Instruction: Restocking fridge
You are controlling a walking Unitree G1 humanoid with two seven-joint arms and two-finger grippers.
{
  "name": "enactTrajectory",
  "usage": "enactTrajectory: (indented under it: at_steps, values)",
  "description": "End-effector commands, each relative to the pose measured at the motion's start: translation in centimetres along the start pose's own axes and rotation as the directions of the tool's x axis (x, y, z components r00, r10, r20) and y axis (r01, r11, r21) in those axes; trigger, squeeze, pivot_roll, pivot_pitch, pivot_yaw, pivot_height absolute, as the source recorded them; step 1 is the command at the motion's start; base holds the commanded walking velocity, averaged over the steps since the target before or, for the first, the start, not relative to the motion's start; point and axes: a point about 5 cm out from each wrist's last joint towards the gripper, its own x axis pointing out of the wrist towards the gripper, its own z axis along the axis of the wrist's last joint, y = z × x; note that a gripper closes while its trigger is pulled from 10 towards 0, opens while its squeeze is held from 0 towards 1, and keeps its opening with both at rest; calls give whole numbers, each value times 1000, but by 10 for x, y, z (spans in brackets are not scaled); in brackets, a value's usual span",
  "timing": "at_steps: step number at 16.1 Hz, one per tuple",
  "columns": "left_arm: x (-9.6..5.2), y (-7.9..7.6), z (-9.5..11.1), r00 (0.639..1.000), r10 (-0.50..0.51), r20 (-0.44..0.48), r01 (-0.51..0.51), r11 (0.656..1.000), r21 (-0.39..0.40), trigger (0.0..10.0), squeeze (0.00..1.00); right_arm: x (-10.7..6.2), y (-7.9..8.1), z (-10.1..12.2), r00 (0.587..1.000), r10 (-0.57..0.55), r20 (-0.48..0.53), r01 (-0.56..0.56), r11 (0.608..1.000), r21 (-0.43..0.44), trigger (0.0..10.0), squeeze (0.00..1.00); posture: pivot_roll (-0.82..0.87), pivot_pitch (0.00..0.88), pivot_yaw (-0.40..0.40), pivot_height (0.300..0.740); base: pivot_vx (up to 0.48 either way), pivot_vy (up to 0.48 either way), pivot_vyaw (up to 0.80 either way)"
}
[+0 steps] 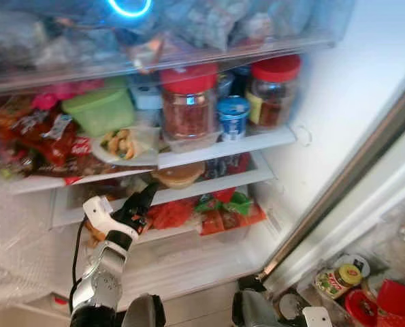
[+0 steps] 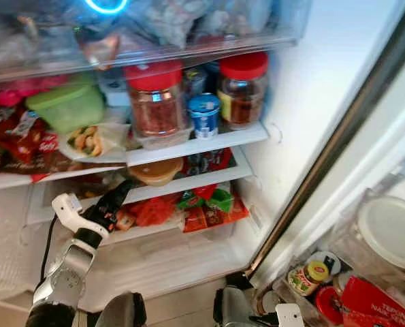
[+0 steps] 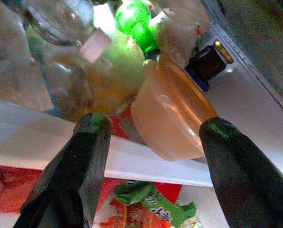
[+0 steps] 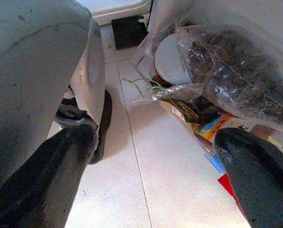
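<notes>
Fridge shelf point(image 1: 209, 185); left end effector point(image 3: 151, 137) raised, spread.

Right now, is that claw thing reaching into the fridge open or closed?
Open. The left gripper has its two black fingers spread wide apart, with nothing held between them, aimed at the orange tub on the shelf.

Two jars point(image 1: 189, 102) point(image 1: 275, 90) stand on the fridge's upper shelf point(image 1: 216, 151), a bowl point(image 1: 178, 175) on the shelf below.
</notes>
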Motion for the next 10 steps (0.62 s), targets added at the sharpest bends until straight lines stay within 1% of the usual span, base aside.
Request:
enactTrajectory:
  at_steps: [1, 2, 3, 4, 5, 6, 7, 8, 9, 10]
  values:
    - [-6, -3, 11, 999, 9, 39, -13, 996, 91, 10000, 0, 0, 7, -3, 1000, 23, -5, -23, 1000, 4, 10000, 0, -82, 112, 7, 633, 0, 0, 0]
    - [-12, -5, 15, 998, 28, 52, -40, 969, 243, 10000, 0, 0, 6, -3, 1000, 21, -5, -21, 1000, 3, 10000, 0, -73, 109, 6, 633, 0, 0, 0]
    - [-15, -8, 18, 995, 60, 79, -86, 919, 384, 10000, 0, 0, 6, -3, 1000, 19, -5, -19, 1000, 4, 10000, 0, -68, 105, 6, 633, 0, 0, 0]
    - [-18, -11, 19, 993, 83, 89, -116, 866, 486, 10000, 0, 0, 6, -3, 1000, 18, -5, -18, 1000, 3, 10000, 0, -58, 105, 8, 633, 0, 0, 0]
    - [-20, -15, 16, 992, 97, 83, -127, 828, 547, 10000, 0, 0, 6, -3, 1000, 18, -4, -18, 1000, 2, 10000, 0, -58, 105, 8, 633, 0, 0, 0]
    - [-21, -16, 15, 991, 107, 85, -137, 812, 567, 10000, 0, 0, 6, -3, 1000, 18, -4, -18, 1000, 2, 10000, 0, -58, 105, 8, 633, 0, 0, 0]
    - [-24, -16, 8, 989, 130, 71, -146, 780, 609, 10000, 0, 0, 7, -3, 1000, 21, -4, -21, 1000, 2, 10000, 0, -68, 96, 12, 633, 0, 0, 0]
    - [-26, -17, 1, 989, 137, 60, -144, 772, 619, 10000, 0, 0, 8, -3, 1000, 21, -3, -21, 1000, 5, 10000, 0, -71, 93, 13, 633, 0, 0, 0]
    - [-27, -18, -2, 989, 134, 56, -139, 766, 628, 10000, 0, 0, 8, -4, 1000, 20, -3, -20, 1000, 6, 10000, 0, -72, 89, 16, 633, -292, 0, 0]
    - [-28, -19, -5, 990, 133, 53, -136, 752, 645, 10000, 0, 0, 8, -4, 1000, 17, -2, -17, 1000, 11, 10000, 0, -74, 86, 21, 633, -330, 0, 0]
